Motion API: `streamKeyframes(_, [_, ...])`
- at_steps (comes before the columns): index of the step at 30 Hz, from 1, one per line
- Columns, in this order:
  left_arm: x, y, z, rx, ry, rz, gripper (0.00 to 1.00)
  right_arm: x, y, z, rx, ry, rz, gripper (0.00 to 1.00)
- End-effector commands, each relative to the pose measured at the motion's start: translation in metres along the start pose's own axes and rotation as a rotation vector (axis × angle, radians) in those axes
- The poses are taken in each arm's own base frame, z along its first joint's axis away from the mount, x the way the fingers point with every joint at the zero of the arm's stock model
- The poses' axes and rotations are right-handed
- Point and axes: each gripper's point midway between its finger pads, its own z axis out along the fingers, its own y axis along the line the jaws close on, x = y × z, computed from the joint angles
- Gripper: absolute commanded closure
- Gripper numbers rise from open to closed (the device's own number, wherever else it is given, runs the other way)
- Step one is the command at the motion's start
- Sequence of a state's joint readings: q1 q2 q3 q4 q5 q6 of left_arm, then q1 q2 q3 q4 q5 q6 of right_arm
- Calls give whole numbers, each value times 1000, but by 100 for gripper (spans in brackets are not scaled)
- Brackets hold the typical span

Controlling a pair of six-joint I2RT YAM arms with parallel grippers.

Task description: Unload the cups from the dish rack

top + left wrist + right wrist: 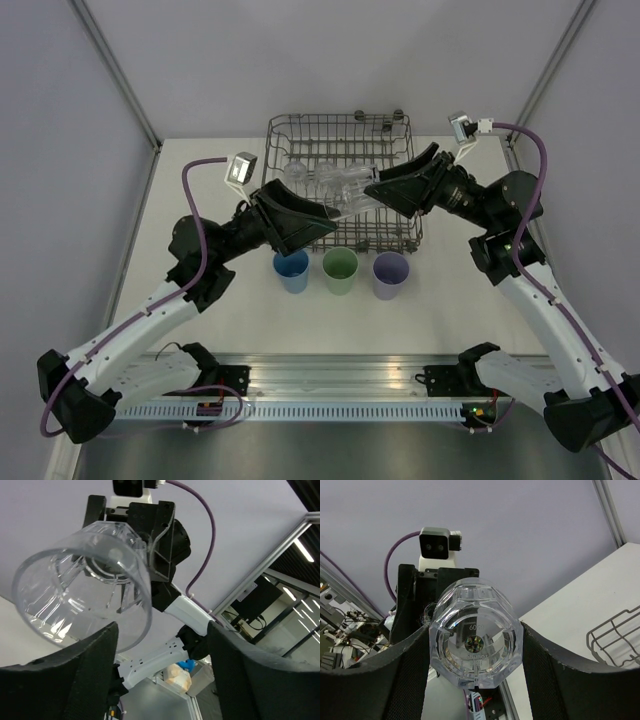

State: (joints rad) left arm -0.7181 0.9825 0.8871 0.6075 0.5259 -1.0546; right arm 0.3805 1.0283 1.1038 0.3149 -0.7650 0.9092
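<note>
The grey wire dish rack point(340, 118) stands at the back middle of the table, with several clear glasses point(322, 176) lying inside. My right gripper point(385, 190) point(475, 630) is shut on a clear glass point(352, 198) point(476, 640), held sideways above the rack's front, its base toward the right wrist camera. My left gripper point(318, 225) point(162, 630) is open and faces the glass's mouth point(85, 590); part of the glass's rim is between its fingers. Blue point(291, 270), green point(340, 270) and lilac point(391, 275) tumblers stand upright in a row on the table in front of the rack.
The rack's corner point(615, 635) shows at the right in the right wrist view. White table surface point(200, 200) lies left and right of the rack. Grey walls enclose the table on three sides. Both arm bases sit on the rail point(340, 375) at the near edge.
</note>
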Motion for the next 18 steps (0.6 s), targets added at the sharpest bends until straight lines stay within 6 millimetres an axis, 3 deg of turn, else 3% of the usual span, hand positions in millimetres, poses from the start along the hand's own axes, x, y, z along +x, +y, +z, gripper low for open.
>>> streamKeyframes(1, [-23,-37,7,101,-69,91,28,-7,18,-3,-49,-28,-69,67])
streamKeyframes(2, [-22,-35,7,97,-67,97,34,-6,17,-4,-46,-27,-69,67])
streamKeyframes(3, [-21,-33,8,92,-66,97,48,-5,17,-4,-46,-26,-69,67])
streamKeyframes(6, [-19,-28,10,82,-59,97,76,-2,16,-5,-43,-22,-69,67])
streamKeyframes(7, [-19,-27,10,78,-59,96,81,-2,16,-5,-42,-23,-69,67])
streamKeyframes(13, [-18,-13,11,21,-62,106,98,5,17,-7,-53,-11,-68,67])
streamKeyframes(16, [-19,-10,11,6,-66,124,98,6,18,-9,-51,-8,-80,66])
streamKeyframes(18, [-19,-10,10,4,-66,154,98,9,17,-11,-41,-2,-89,55])
